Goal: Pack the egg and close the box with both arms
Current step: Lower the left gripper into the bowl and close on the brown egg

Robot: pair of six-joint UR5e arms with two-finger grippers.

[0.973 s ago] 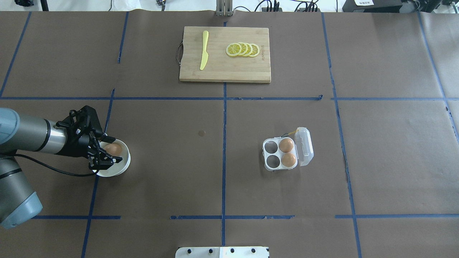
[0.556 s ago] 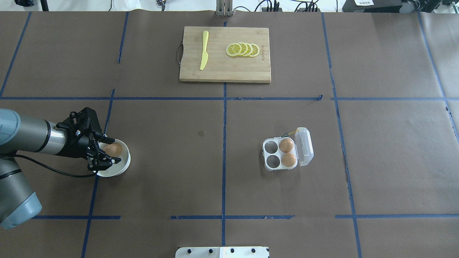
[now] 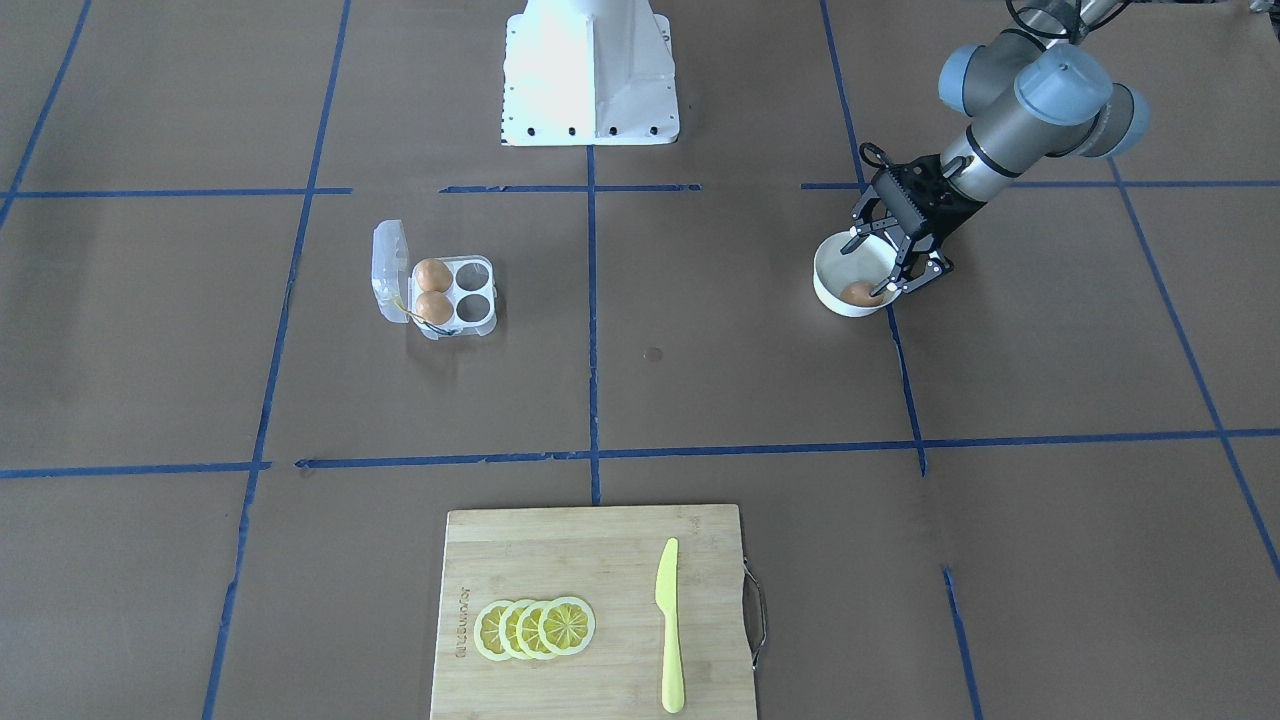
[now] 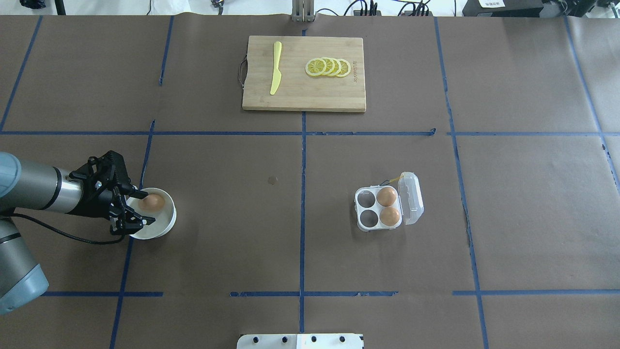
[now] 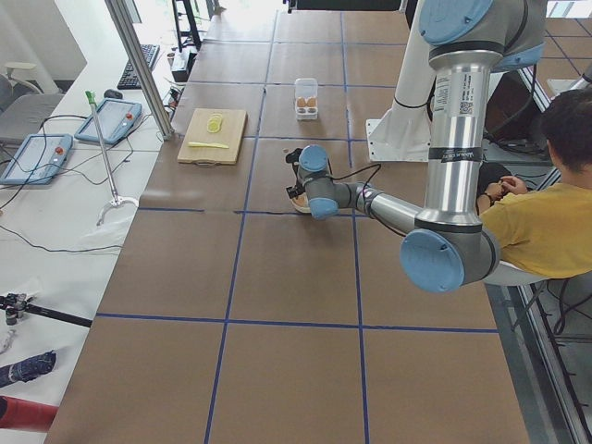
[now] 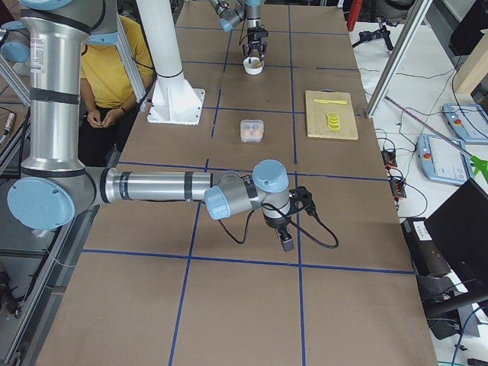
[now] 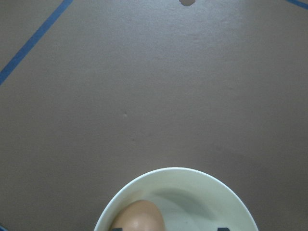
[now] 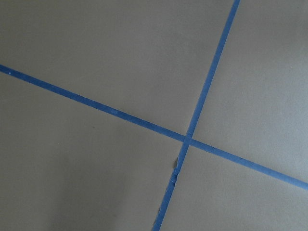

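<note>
The left gripper (image 4: 140, 209) hangs low over the near rim of the white bowl (image 4: 173, 215) with its two fingers spread wide and nothing held. The egg (image 4: 152, 202) lies inside the bowl close to one fingertip, though whether they touch is hard to say from these views. The box (image 4: 368, 208) sits well apart on the table (image 4: 242, 232), its lid (image 4: 412, 198) open on the side away from the bowl and two eggs (image 4: 387, 196) in the cells beside it, while the right gripper (image 6: 285, 238) shows only in a side view and I cannot tell how its fingers are set.
</note>
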